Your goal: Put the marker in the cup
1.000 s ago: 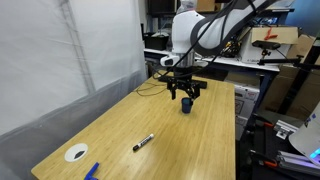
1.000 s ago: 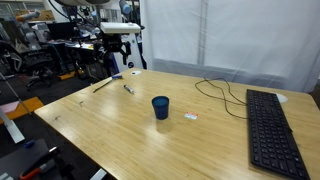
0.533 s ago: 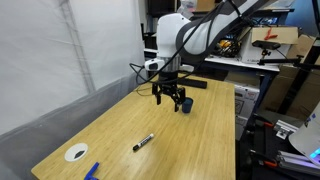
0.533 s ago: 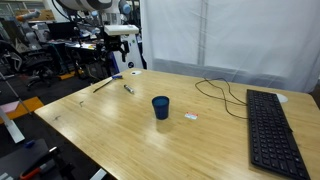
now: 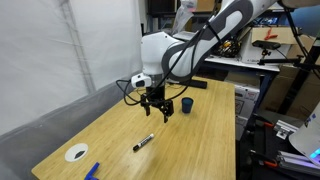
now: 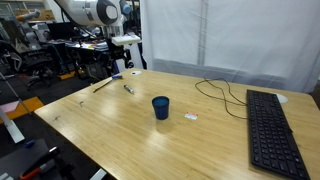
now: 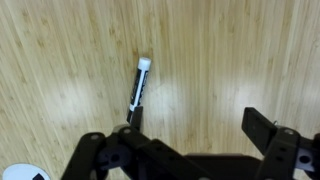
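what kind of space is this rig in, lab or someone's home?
Most likely a lab or workshop, not a home: a white curtain screens off the wooden table, a cluttered workbench with cardboard boxes stands behind it, and a black keyboard lies on the table.

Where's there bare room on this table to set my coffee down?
Widest bare wood: between the cup and the near table edge, bordered by the keyboard. Another patch lies between the marker and the cable grommet. Crowded: beside the keyboard's far end, where a cable loops, and near the marker, where the gripper hovers.
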Robot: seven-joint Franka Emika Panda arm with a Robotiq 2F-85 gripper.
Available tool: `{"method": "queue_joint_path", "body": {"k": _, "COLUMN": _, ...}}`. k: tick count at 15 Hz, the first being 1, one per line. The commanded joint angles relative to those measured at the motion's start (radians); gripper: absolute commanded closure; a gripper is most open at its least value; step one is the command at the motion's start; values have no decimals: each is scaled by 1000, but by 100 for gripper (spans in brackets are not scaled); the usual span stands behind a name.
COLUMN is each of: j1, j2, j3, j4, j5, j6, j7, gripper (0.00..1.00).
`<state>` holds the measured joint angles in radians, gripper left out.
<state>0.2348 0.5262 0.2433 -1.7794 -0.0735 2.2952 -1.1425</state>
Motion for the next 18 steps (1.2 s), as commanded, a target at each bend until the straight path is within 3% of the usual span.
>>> {"method": "queue_joint_path", "body": {"k": 1, "j1": -14, "j2": 8, "j3": 20, "j4": 13, "j5": -10, "j6": -10, "j7": -1, "gripper": 0}}
{"method": "queue_joint_path", "body": {"k": 4, "j1": -21, "j2": 7, "j3": 21, "j4": 21, "j5": -8, "j6": -23, "j7": -15, "gripper": 0}}
{"method": "queue_joint_path", "body": {"k": 12, "j1": 35, "j2": 178, "j3": -8, "j4": 106, "j5": -42, "j6": 227, "j7": 304, "gripper": 0}}
{"method": "queue_joint_path", "body": {"k": 18, "j1": 36, "j2": 302, "j3": -5, "j4": 234, "j5": -90, "j6": 199, "j7": 417, "gripper": 0}}
